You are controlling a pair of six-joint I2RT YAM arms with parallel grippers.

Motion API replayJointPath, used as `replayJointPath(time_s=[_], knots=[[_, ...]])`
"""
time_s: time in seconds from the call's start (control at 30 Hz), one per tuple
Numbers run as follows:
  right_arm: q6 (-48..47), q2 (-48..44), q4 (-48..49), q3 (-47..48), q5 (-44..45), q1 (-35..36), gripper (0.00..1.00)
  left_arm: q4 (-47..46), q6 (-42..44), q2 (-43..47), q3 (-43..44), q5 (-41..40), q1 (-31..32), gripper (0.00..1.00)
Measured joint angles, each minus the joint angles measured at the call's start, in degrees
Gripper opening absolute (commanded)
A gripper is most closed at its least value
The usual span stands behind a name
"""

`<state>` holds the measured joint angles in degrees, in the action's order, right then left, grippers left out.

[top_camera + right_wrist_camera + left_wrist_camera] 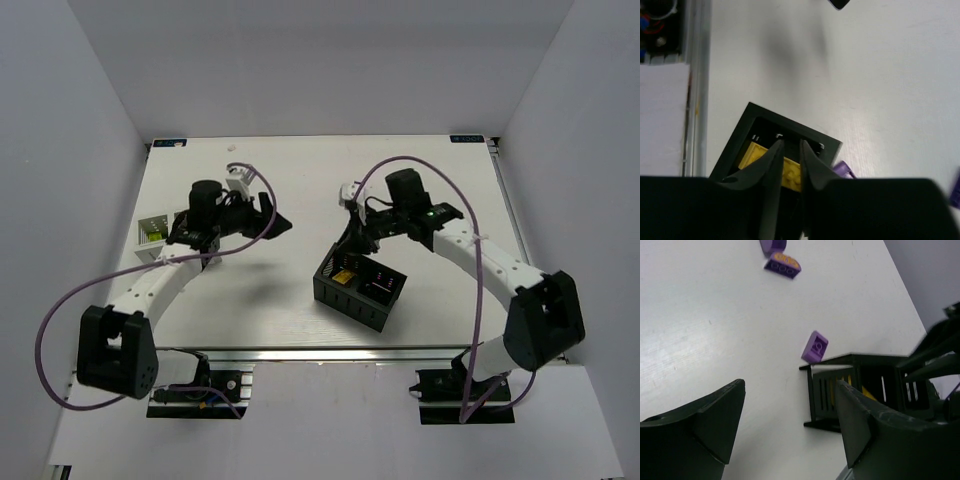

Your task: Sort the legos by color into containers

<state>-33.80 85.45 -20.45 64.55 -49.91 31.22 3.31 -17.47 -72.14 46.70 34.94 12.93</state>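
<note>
Top external: I see the black box (348,305) near the middle of the table (300,170). It has a yellow brick (345,277) in one cell and something reddish, too small for me to name, in the other. The white box (160,222) sits well to the left of the black box with a lime brick (152,237) inside. My right hand (352,240) hangs over the black box, and my left hand (272,215) is off to its left.

Left wrist: the left hand (790,415) is released, its fingers wide apart with nothing between them. A purple brick (815,346) lies on the table just beside the black box's (820,392) corner. Farther from the box lie a purple-and-orange piece (783,265) and a purple piece (772,245) cut off by the frame's top edge.

Right wrist: the right hand (788,165) has its fingers narrowly parted over the black box (790,125), with the yellow brick (752,155) beneath them. They do not grasp it.
</note>
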Motion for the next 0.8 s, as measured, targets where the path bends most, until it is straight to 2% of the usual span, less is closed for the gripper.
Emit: replayJointPath(time_s=[0.03,0.07,0.13,0.17,0.23,0.3,0.33,0.37,0.4,0.47,0.5,0.6,0.63,0.8], knots=[[1.81,-1.51,1.22,0.04,1.92,-0.24,0.07,0.31,-0.13,-1.62,1.99,-0.87,0.61,0.78],[4.31,-3.37,2.69,0.02,4.26,-0.74,0.0,1.46,-0.26,-3.72,5.07,-2.01,1.51,0.69],[10.49,-7.61,5.88,-0.04,11.06,-2.45,0.0,2.32,-0.68,-8.5,11.45,-4.81,3.5,0.6],[12.74,-9.03,6.78,0.02,13.6,-3.19,0.0,3.13,-0.66,-11.37,15.37,-6.45,4.7,0.49],[19.08,-12.55,9.4,0.28,21.27,-6.51,0.0,4.42,-0.59,-16.87,22.27,-10.21,7.19,0.36],[23.58,-14.45,11.32,-0.04,26.03,-10.27,0.0,6.19,-0.11,-22.77,28.96,-13.77,9.86,0.33],[25.9,-15.13,12.28,-0.66,27.82,-12.81,0.0,7.89,0.26,-26.29,33.03,-15.82,11.37,0.35],[27.89,-15.58,12.81,-1.38,28.98,-15.15,0.0,9.38,0.81,-30.36,37.42,-18.4,12.98,0.42],[29.55,-15.78,13.03,-2.08,29.75,-16.96,0.0,10.69,1.55,-33.53,40.92,-20.24,14.12,0.63],[32.79,-15.78,13.42,-3.82,30.1,-21.73,0.15,14.4,2.97,-40.79,49.42,-24.68,16.63,0.75],[34.12,-15.78,13.35,-4.9,29.68,-23.63,0.28,16.2,3.58,-44.5,53.64,-27.43,17.86,0.82],[36.98,-15.74,12.59,-6.71,27.65,-28.63,0.49,20.28,6.03,-54.05,64.43,-34.71,21.03,0.87],[37.55,-15.8,12.61,-6.97,26.77,-29.64,0.52,21.0,7.08,-56.41,66.86,-37.0,21.97,0.92],[37.99,-17.55,13.42,-8.79,22.71,-32.5,0.55,21.42,11.74,-63.63,71.19,-46.34,25.92,0.96]])
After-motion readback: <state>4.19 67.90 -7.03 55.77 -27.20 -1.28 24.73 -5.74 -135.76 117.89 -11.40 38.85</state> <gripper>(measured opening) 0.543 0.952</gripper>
